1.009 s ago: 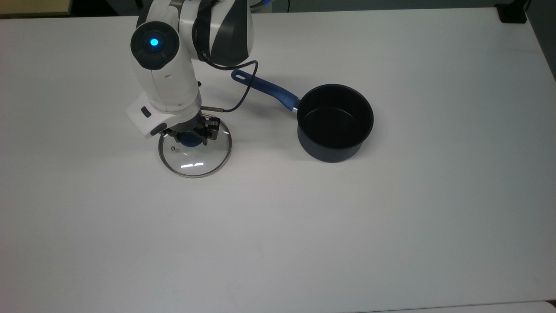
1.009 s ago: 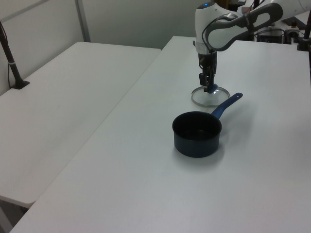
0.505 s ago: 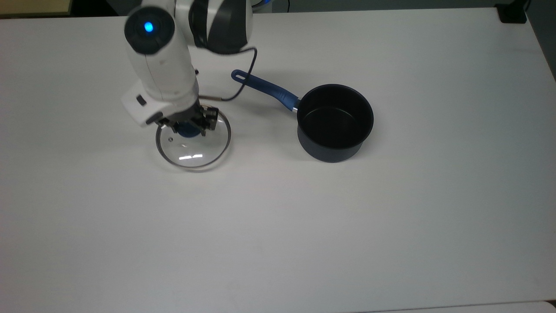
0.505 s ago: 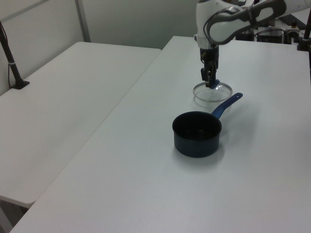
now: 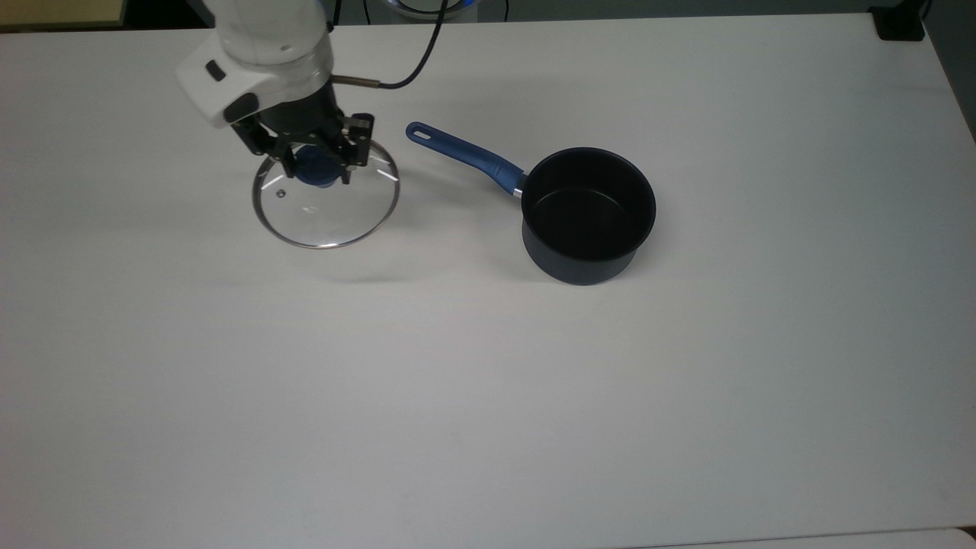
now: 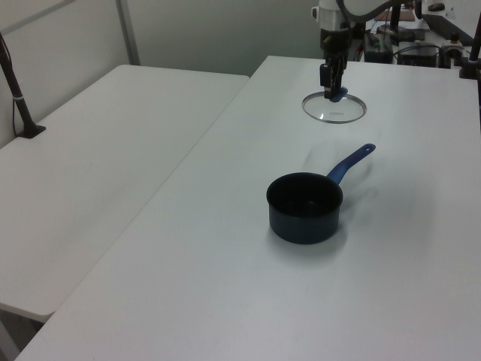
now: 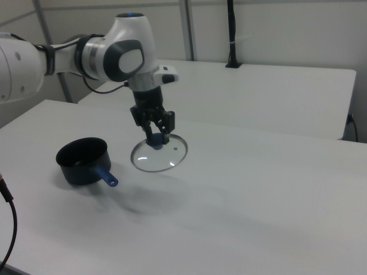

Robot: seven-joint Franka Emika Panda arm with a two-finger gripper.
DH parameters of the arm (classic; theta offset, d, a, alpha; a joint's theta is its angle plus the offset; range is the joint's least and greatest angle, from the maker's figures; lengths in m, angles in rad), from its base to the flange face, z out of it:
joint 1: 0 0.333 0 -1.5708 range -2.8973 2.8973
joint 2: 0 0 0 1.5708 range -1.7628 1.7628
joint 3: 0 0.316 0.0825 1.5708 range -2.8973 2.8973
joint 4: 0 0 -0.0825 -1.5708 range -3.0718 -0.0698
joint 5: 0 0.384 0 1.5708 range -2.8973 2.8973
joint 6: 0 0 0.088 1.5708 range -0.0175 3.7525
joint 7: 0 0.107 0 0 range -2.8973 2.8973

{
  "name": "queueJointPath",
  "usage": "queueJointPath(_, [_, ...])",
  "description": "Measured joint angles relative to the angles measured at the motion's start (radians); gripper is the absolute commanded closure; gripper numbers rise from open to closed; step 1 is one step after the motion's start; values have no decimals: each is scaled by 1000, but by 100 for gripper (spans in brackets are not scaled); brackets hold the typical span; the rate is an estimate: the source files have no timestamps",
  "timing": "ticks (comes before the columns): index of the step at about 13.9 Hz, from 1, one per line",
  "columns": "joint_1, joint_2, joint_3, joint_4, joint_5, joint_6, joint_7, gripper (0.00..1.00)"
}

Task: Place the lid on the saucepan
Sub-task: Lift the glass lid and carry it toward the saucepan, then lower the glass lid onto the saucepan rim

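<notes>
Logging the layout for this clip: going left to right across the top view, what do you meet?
Lid, held by its knob in the gripper → saucepan handle → saucepan.

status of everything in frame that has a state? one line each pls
lid: lifted clear of the table, hanging level from its blue knob, its shadow on the tabletop below.
gripper: shut on the lid's knob.
saucepan: upright on the table, uncovered, empty, handle pointing toward the top view's upper left.
table: bears the saucepan.
</notes>
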Motion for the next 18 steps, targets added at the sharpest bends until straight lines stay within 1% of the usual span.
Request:
queueJointPath(3, [106, 1, 3, 2, 0, -8, 38, 66])
queueJointPath(7, [305, 8, 2, 2, 0, -11, 145, 65])
queueJointPath(8, [335, 12, 2, 2, 0, -11, 163, 65])
queueJointPath(13, [429, 52, 0, 1, 0, -11, 229, 64])
queueJointPath(17, [466, 92, 0, 16, 0, -11, 280, 64])
queueJointPath(18, [468, 96, 0, 19, 0, -11, 288, 62])
